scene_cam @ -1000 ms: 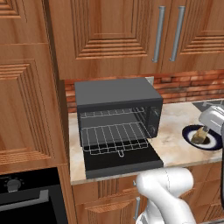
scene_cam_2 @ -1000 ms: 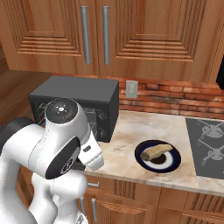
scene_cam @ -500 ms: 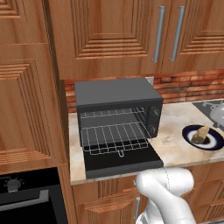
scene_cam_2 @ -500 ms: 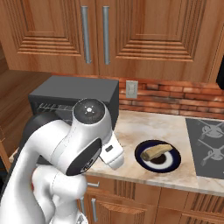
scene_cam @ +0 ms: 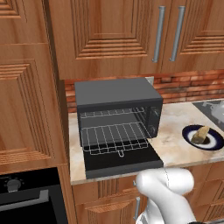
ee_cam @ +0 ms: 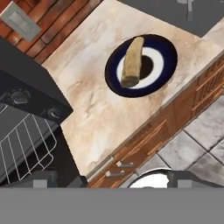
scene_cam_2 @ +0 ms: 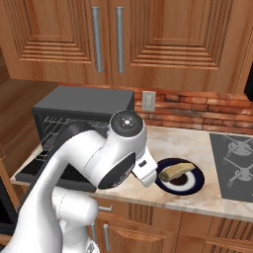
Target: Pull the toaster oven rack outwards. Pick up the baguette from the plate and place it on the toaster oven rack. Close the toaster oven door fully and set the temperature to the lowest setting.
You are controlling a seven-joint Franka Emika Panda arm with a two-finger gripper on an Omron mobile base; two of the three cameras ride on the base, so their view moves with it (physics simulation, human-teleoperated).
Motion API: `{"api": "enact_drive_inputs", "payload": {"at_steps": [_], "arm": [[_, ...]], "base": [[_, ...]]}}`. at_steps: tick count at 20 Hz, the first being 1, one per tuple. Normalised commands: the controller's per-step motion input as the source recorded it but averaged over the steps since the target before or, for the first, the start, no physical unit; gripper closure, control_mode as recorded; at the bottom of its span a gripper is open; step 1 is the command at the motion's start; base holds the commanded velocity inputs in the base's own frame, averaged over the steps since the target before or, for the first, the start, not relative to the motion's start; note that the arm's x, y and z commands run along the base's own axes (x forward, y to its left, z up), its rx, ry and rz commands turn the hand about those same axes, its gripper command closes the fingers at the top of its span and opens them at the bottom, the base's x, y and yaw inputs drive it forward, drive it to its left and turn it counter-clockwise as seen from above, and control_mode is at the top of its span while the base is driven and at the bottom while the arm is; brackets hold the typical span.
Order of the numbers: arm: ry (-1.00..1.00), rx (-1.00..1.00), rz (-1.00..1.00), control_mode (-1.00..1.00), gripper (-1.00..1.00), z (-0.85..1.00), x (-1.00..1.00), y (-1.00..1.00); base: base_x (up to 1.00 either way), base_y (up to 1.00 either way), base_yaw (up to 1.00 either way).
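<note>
Countertop (scene_cam_2: 197, 190) beyond arm-hidden toaster oven (scene_cam_2: 84, 106) front

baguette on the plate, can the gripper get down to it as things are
Probably yes. The baguette lies bare across the plate on the counter, with nothing above it or against it, and the gripper's jaws stand wide open above the counter's edge.

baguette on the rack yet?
No, the baguette lies on the plate, beside the toaster oven; the rack is bare.
</note>
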Motion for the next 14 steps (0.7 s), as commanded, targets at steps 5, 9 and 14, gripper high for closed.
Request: {"api": "enact_drive_inputs", "payload": {"at_steps": [5,9,14], "arm": [[0.03,0.0,0.0,-1.0,-1.0,-0.17,0.32,-0.31],[0.05,-0.01,0.0,-1.0,-1.0,-0.12,0.27,-0.3],[0.06,-0.01,0.0,-1.0,-1.0,-0.09,0.25,-0.23]], "base": [[0.0,0.0,0.0],[0.0,0.0,0.0],[0.0,0.0,0.0]]}}
